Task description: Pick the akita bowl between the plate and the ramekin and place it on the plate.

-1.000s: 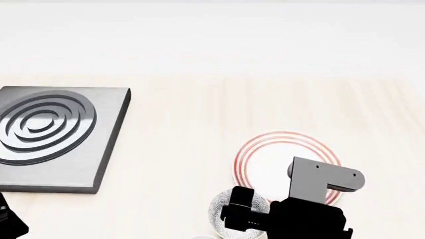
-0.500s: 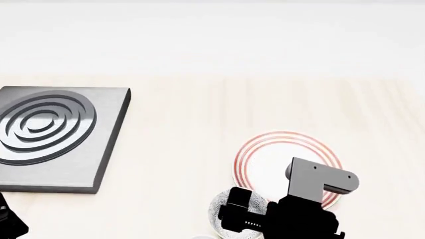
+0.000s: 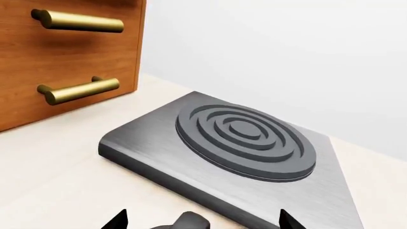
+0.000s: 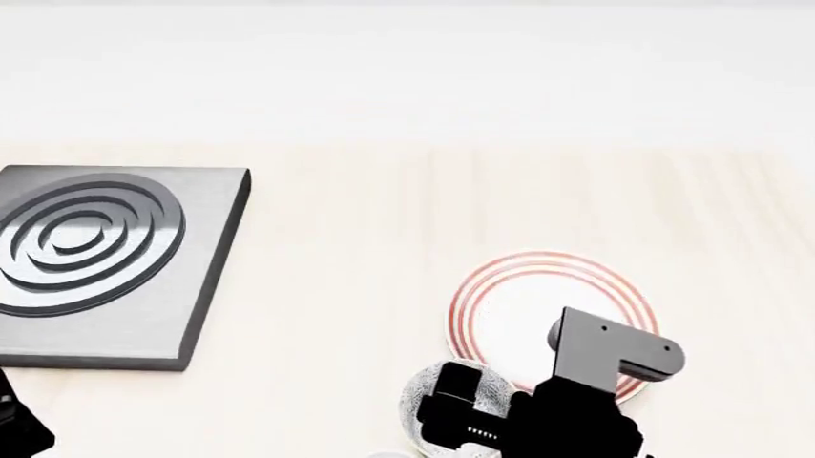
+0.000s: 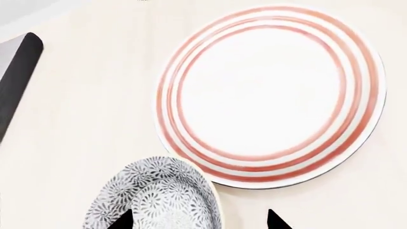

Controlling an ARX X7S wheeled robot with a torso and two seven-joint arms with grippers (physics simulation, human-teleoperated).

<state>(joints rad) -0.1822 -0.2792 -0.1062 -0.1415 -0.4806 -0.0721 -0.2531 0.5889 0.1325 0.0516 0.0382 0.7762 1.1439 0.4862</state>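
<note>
While the left gripper (image 3: 198, 220) waits with its tips spread apart beside the grey burner slab (image 4: 109, 262), the right gripper (image 5: 198, 220) hovers with tips apart straddling the akita bowl (image 5: 159, 198), which sits on the counter (image 4: 382, 210) just at the plate's (image 5: 270, 93) seven o'clock rim

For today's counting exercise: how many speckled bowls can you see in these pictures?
1: the akita bowl beside the plate, under the right gripper. Others may be hidden out of frame.
</note>
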